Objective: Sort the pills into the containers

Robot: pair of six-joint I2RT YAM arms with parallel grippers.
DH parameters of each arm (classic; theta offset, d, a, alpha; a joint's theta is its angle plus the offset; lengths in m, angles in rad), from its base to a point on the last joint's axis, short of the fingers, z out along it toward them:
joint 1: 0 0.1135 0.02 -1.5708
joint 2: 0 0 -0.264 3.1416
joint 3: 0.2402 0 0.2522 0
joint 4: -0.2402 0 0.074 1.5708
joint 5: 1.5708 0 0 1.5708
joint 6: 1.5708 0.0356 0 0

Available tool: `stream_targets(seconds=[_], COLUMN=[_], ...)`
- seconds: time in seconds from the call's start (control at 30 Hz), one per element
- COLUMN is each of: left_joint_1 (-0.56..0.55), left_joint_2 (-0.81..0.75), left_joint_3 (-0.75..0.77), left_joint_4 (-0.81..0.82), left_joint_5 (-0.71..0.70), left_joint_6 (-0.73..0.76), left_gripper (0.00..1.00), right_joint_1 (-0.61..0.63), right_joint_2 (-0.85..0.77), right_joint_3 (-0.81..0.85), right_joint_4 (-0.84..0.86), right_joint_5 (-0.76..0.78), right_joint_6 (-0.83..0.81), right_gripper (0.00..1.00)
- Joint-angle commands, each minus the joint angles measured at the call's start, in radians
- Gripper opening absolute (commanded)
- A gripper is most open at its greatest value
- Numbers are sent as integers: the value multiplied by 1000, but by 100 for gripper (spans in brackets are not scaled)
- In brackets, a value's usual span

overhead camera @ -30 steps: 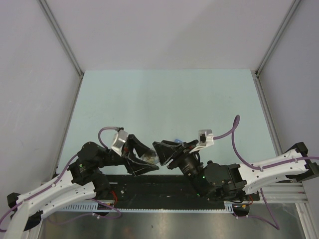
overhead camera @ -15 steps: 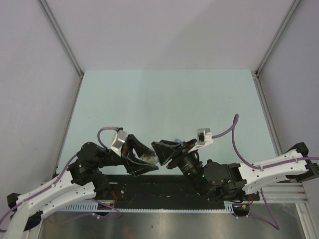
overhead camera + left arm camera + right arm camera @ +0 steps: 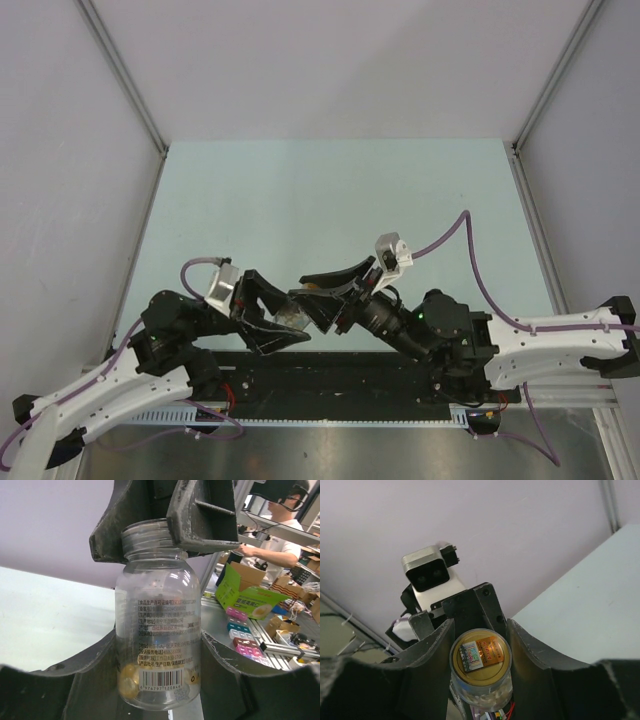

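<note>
Left gripper (image 3: 298, 320), low and left of centre in the top view, is clamped on the body of a clear round plastic pill bottle (image 3: 159, 630), which is held between the two arms over the near part of the pale green table (image 3: 330, 190). Just right of it, the right gripper (image 3: 308, 294) meets the bottle from the other side. Its dark fingers (image 3: 200, 517) are narrow and pressed on either side of the cap, just off the threaded neck, as far as the wrist views show. By my reading the task is at the opening step. A few yellow translucent pills (image 3: 129, 677) sit in the bottle's base and none show on the table. The blue three-compartment pill box cannot be found in any view, and though the cap is already unscrewed, pouring and sorting are left to do. Only the left wrist view gives the printed label, the barcode and the pills; the top view shows just a pale glint between the fingers. Only the right wrist view shows the bottle end-on, as a round amber face with a small sticker-like patch. That face is the cap.
</note>
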Motion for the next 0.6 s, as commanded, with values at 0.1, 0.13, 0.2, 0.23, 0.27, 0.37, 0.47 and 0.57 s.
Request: stream_targets(seconds=[0.1,0.13,0.2,0.23,0.27,0.37,0.47,0.57], left_joint_1=[-8,-8,-8,-6,-8,-8,-8,-6], left_joint_2=[-8,-8,-6,-6,-8,-9,-17,-19], left_joint_3=[17,17,17,17,17,16,10,8], left_joint_4=[46,47,50,53,56,59,66,69], left_joint_5=[37,40,43,45,48,51,52,62], left_joint_6=[-17,-17,-19,-22,-23,-26,-31,-36], left_gripper=[0,0,0,0,0,0,1,0], right_joint_1=[-13,-19,-36,-56,-65,-109,-168,-223], right_joint_2=[-50,-58,-72,-84,-90,-99,-90,-64], right_joint_3=[-18,-25,-67,-85,-108,-191,-242,-248], right_joint_4=[-18,-16,28,55,124,267,372,415], right_joint_5=[-292,-316,-413,-448,-509,-623,-765,-908], right_joint_6=[-264,-275,-281,-283,-283,-275,-258,-243], right_gripper=[0,0,0,0,0,0,0,0])
